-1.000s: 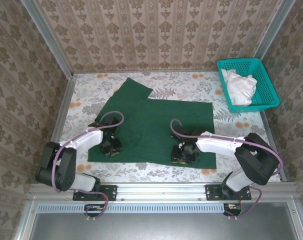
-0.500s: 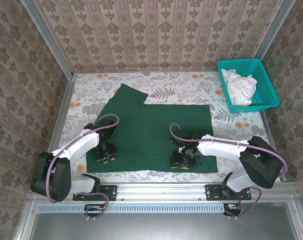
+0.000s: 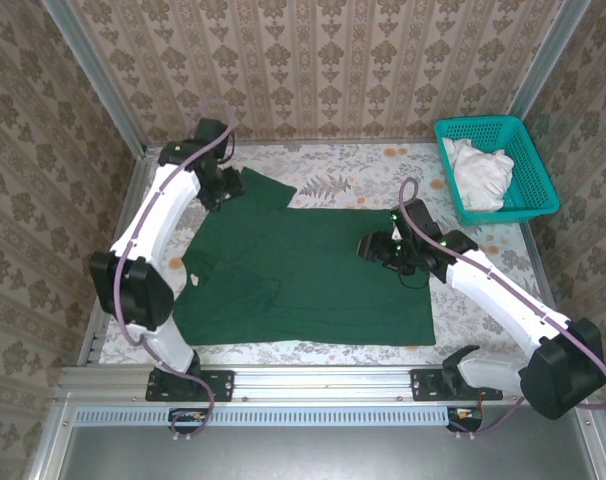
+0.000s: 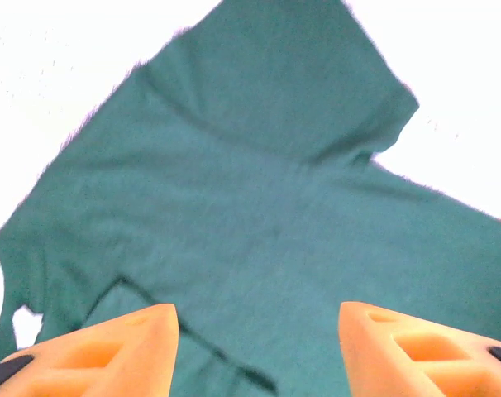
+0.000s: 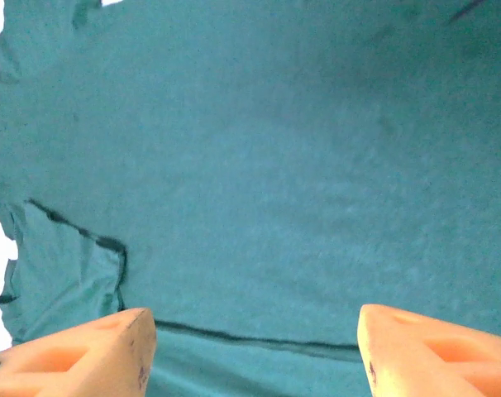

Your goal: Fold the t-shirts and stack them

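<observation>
A dark green t-shirt (image 3: 313, 265) lies spread flat on the patterned table, one sleeve (image 3: 263, 185) pointing to the far left. My left gripper (image 3: 221, 188) hovers open at that sleeve; in the left wrist view its orange fingers (image 4: 126, 343) stand wide apart above the t-shirt (image 4: 259, 190), nothing between them (image 4: 255, 318). My right gripper (image 3: 371, 248) hangs open above the shirt's right half. In the right wrist view the gripper (image 5: 252, 321) holds nothing, and a folded edge (image 5: 250, 339) of the cloth (image 5: 259, 149) runs below.
A teal mesh basket (image 3: 483, 122) holding white cloth (image 3: 480, 172) stands at the far right corner. Metal rails and wallpapered walls bound the table. Bare table lies between the shirt and the basket and along the far edge.
Both grippers opened and let go of the shirt's near hem. The left arm swung far out to the back sleeve; the right arm lifted back over the shirt's right half.
</observation>
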Available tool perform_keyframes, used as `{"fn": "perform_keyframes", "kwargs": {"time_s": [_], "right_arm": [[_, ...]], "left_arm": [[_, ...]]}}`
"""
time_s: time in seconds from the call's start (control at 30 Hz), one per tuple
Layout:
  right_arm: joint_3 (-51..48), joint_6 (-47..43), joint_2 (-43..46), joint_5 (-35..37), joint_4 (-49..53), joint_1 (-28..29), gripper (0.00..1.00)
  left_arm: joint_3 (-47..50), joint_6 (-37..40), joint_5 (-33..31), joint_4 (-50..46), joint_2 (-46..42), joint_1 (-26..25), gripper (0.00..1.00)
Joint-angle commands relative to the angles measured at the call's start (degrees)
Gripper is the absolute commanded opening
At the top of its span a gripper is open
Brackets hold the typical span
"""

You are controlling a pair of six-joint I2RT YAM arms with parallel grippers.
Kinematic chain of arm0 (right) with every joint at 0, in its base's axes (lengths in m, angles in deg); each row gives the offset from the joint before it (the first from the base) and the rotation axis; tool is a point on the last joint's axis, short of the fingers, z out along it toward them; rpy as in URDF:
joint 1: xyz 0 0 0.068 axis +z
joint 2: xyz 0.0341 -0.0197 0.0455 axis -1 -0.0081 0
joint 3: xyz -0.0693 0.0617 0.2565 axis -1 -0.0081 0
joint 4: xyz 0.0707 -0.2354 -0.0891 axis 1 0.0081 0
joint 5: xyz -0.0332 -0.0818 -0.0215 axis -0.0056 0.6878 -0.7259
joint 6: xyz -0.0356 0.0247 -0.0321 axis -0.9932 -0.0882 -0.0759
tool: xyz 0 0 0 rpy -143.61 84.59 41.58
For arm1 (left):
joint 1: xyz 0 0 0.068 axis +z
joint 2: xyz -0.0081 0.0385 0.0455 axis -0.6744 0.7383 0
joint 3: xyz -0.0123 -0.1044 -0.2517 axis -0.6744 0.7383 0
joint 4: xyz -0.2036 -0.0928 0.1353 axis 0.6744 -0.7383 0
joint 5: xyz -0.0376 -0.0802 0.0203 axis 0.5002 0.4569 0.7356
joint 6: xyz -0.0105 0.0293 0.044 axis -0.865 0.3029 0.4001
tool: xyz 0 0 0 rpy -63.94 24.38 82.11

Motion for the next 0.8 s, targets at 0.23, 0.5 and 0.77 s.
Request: {"fn": "perform_keyframes", "kwargs": {"time_s": [0.23, 0.5, 0.77], "right_arm": [[-0.1, -5.5, -3.8, 9.6, -7.1, -9.1, 0.64], [6.1, -10.8, -14.7, 15.6, -13.5, -12.5, 0.59], [13.8, -10.2, -25.3, 16.1, -15.6, -14.6, 0.58]], "left_arm": [[-19.1, 4.8, 12.8, 9.9, 21.2, 7.5, 0.59], [-37.4, 9.7, 14.3, 12.2, 39.9, 9.1, 0.55], [-43.9, 12.8, 12.8, 20.3, 50.2, 9.1, 0.55]]}}
